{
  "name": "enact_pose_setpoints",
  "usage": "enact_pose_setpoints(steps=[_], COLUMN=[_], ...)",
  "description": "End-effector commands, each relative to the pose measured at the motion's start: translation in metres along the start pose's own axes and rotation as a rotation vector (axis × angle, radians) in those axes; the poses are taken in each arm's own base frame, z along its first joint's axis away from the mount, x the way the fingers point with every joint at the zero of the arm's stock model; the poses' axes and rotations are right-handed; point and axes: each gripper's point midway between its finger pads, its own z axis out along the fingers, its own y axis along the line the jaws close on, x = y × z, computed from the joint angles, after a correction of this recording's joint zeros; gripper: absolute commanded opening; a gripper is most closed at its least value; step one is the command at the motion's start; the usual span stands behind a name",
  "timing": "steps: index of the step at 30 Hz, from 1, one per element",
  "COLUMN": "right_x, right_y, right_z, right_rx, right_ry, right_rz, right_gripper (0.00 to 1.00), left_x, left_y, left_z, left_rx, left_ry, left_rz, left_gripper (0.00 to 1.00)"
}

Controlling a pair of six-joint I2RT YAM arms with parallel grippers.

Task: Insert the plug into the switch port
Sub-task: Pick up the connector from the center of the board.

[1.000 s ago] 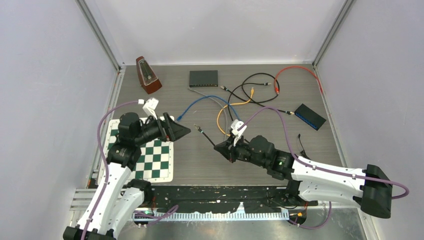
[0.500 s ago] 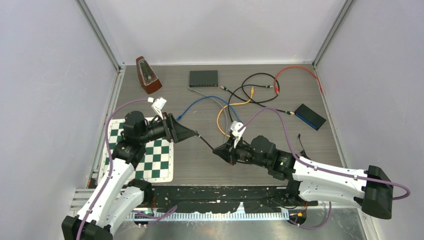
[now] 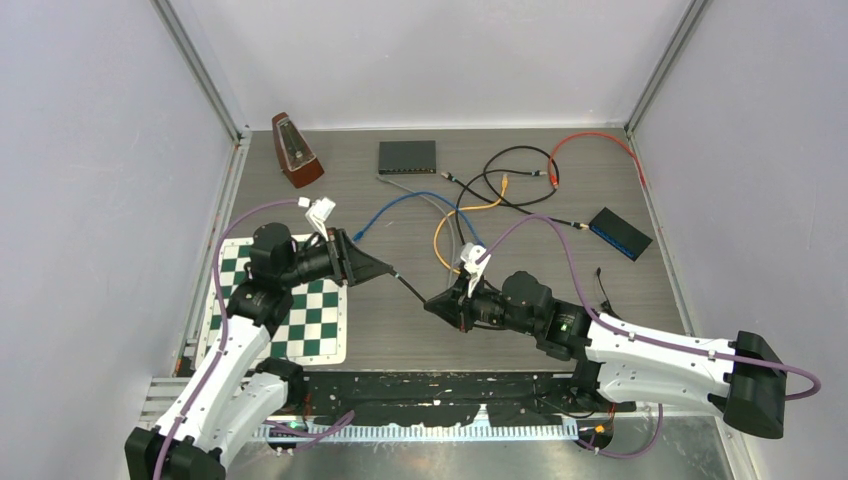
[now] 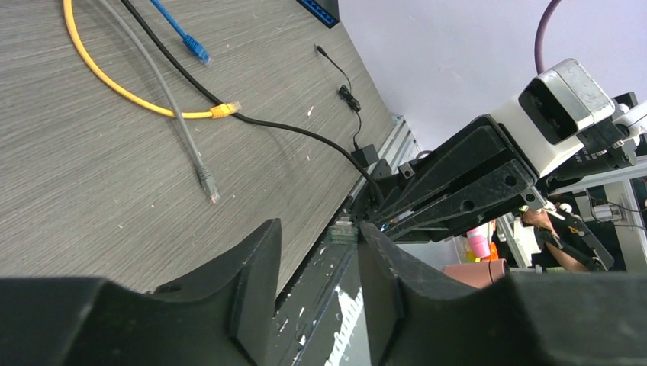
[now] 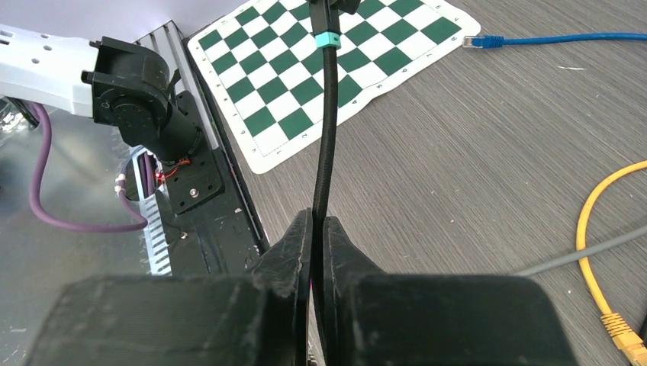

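Note:
My right gripper (image 5: 317, 217) (image 3: 430, 303) is shut on a black cable (image 5: 326, 137) a short way behind its end. The cable runs up and to the left to its plug (image 4: 345, 229) (image 3: 396, 274), which has a teal band (image 5: 326, 39). My left gripper (image 4: 319, 229) (image 3: 388, 268) stands open around that plug. The plug lies at the tips, against the right finger (image 4: 389, 267), with a gap to the left finger (image 4: 255, 274). The dark switch (image 3: 407, 156) sits at the back of the table, far from both grippers.
A chessboard mat (image 3: 305, 310) lies under the left arm. A metronome (image 3: 295, 150) stands at the back left. Blue, yellow, grey, black and red cables (image 3: 480, 205) sprawl mid-table. A small black box with a blue face (image 3: 620, 232) lies at the right.
My left gripper has moved right onto the end of the cable, and its jaws have narrowed around the plug. The right gripper has shifted slightly towards me, still holding the cable.

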Motion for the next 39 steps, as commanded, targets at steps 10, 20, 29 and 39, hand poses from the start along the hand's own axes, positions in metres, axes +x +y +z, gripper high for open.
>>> enact_pose_setpoints(steps=[10, 20, 29, 39], right_x=[-0.024, -0.083, -0.086, -0.077], right_y=[0.023, 0.031, 0.051, 0.042], right_z=[0.010, 0.009, 0.017, 0.030], right_rx=[-0.098, -0.323, -0.623, -0.603], right_ry=[-0.027, -0.154, -0.096, -0.083], right_rz=[0.037, 0.231, 0.244, 0.274], right_gripper=[0.42, 0.60, 0.65, 0.42], left_x=[0.000, -0.001, 0.008, 0.010], left_y=[-0.002, -0.023, -0.043, -0.045], left_z=[0.000, -0.004, -0.007, -0.008], left_rx=[0.034, 0.171, 0.283, 0.283], left_ry=[-0.028, -0.068, -0.034, -0.009], left_rz=[0.081, 0.198, 0.241, 0.251], left_gripper=[0.00, 0.00, 0.00, 0.00])
